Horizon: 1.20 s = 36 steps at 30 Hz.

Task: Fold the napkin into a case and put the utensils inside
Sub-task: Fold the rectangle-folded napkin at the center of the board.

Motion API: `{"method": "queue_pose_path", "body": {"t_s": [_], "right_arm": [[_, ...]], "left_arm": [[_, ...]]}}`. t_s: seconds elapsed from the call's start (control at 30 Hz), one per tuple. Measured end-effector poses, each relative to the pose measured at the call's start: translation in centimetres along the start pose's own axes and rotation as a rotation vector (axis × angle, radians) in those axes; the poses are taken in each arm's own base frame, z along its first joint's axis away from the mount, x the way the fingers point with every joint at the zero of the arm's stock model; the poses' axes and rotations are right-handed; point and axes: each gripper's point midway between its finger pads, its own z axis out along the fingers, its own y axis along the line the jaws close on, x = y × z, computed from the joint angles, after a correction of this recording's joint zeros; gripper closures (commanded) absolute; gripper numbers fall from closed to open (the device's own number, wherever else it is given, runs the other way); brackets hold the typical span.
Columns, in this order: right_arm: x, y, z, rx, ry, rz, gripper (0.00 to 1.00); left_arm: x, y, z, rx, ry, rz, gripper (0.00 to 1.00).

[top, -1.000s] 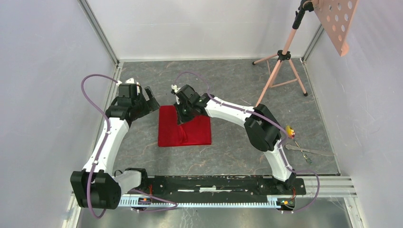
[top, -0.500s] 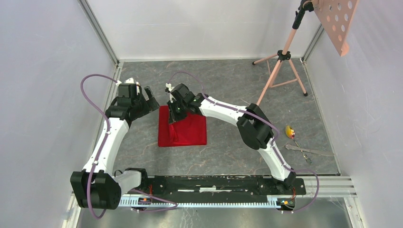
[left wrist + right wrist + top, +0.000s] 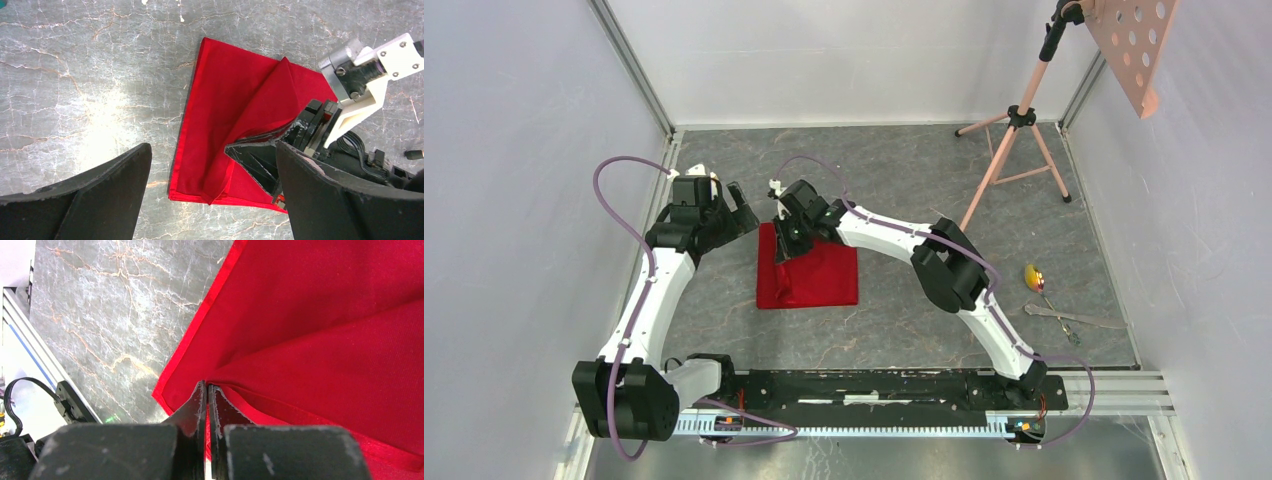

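Tabletop (image 3: 904,170) of marbled grey fills the floor of a white-walled booth, with two arms bolted to a rail (image 3: 874,392) at its near edge. The left gripper (image 3: 744,207) hangs just left of the cloth, jaws spread wide, holding nothing. Beside it lies one red napkin (image 3: 824,282), flat on the table and partly folded, with one flap raised in a ridge. The right gripper (image 3: 784,250) pinches that flap's edge, its fingers (image 3: 192,410) pressed tight together on the red hem. Further right stands one pink tripod stand (image 3: 1021,118). Near the right wall lie the utensils (image 3: 1064,317), well apart from the napkin: one gold spoon (image 3: 1032,275) and thin silver pieces too small to count. One perforated board (image 3: 1132,45) hangs at the top right.
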Motion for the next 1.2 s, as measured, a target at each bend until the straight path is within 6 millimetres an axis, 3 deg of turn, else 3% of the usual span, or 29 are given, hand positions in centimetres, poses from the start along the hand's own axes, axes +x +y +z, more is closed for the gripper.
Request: {"method": "queue_pose_path", "body": {"t_s": [0.37,0.47,0.7,0.87,0.97,1.07,1.2], "right_arm": [[0.2,-0.4,1.4,-0.009,0.006,0.001,0.99],[0.1,-0.2,1.7,-0.018,0.003,-0.001,0.9],[0.0,-0.2,2.9,-0.04,0.005,-0.003,0.55],[-0.1,0.0,2.7,-0.047,0.004,-0.006,0.41],[0.1,0.1,1.5,-0.044,0.004,-0.01,0.34],[-0.1,0.4,-0.9,-0.043,-0.008,-0.028,0.31],[-0.6,0.9,-4.7,-0.057,-0.062,-0.054,0.2]], "left_arm": [[0.1,0.2,0.1,-0.003,0.002,-0.003,0.0],[0.1,0.2,0.1,-0.004,0.004,-0.004,0.0],[0.2,0.3,0.1,-0.004,0.005,-0.005,0.0],[0.2,0.3,0.1,-0.006,0.005,-0.007,0.0],[0.2,0.4,0.2,-0.007,0.004,-0.008,0.0],[0.2,0.4,0.2,-0.007,0.004,-0.008,0.0],[0.3,0.4,0.3,-0.004,0.006,-0.008,0.0]]}}
